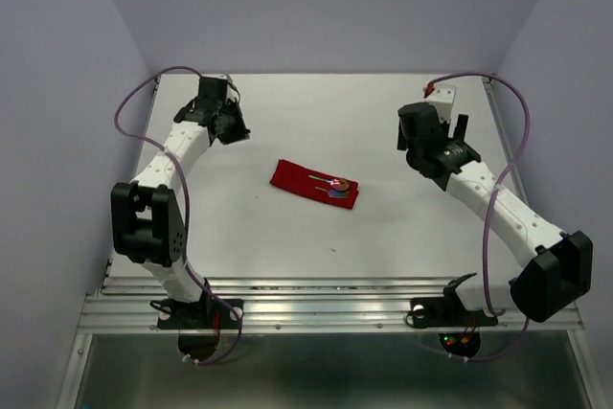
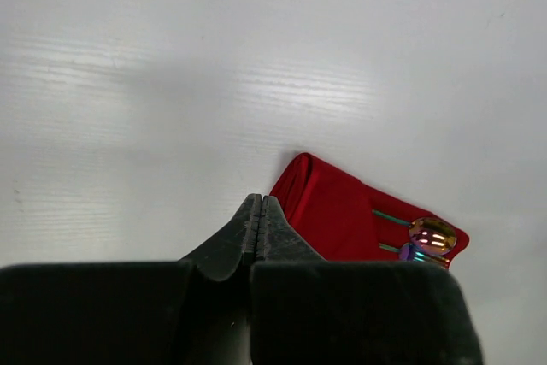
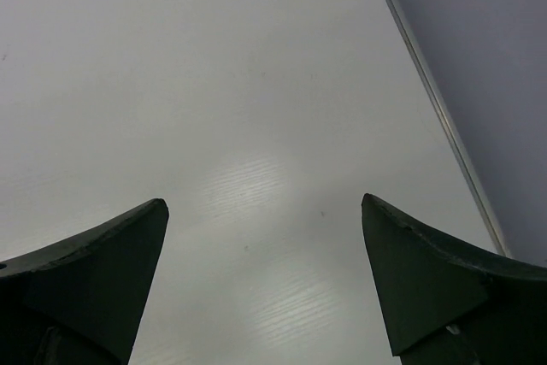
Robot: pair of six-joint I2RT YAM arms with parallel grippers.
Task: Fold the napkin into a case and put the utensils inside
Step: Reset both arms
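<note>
Case [image 2: 333, 211] is lying flat in the middle of the table [image 1: 383, 246], folded narrow. Utensils [image 2: 425, 237] are sitting in it: handles are running under the red cloth, heads are poking out at one short end.

L gripper [image 2: 259, 204] is hovering above bare table toward the far left, apart from the case and pointing at its closed end. Its jaws are pressed together, pinching nothing. R gripper [image 3: 265, 207] is hanging over bare table near the right edge, well apart from the case, fingers spread wide w/ nothing btwn them.

Judging by this, fold + insert are looking done, and the step in hand is release/back-off. Next move prob. calls for both arms pulling clear w/o brushing the cloth, since a nudge could open the fold or slide the utensils out. Can't tell if the heads are needing a deeper push.
</note>
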